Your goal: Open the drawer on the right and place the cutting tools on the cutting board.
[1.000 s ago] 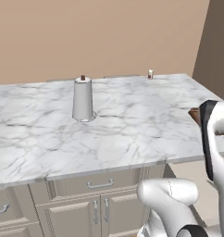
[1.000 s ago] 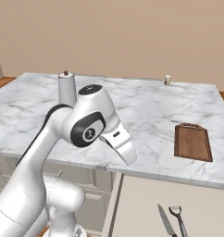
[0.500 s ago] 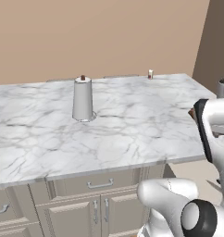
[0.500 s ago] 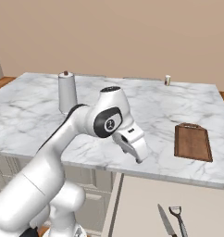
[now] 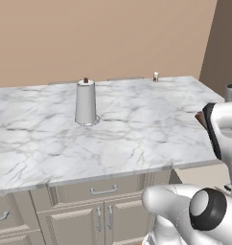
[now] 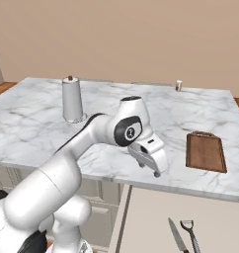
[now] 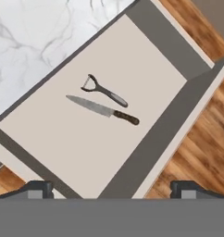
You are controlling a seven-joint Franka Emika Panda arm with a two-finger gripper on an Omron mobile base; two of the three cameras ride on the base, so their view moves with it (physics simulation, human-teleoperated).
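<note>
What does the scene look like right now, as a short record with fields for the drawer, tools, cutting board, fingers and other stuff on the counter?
drawer: open, pale beige floor, below the marble counter edge
tools in drawer: knife with dark handle; peeler beside it, apart
cutting board: reddish-brown, on the counter's right side, nothing on it
fingers: open, holding nothing, above the drawer
other: grey canister upright on the counter; small jar near the far edge

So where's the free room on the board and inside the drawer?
The cutting board is bare all over. In the drawer, knife and peeler lie close together mid-floor; bare floor surrounds them out to every wall. The open gripper hangs above.
</note>
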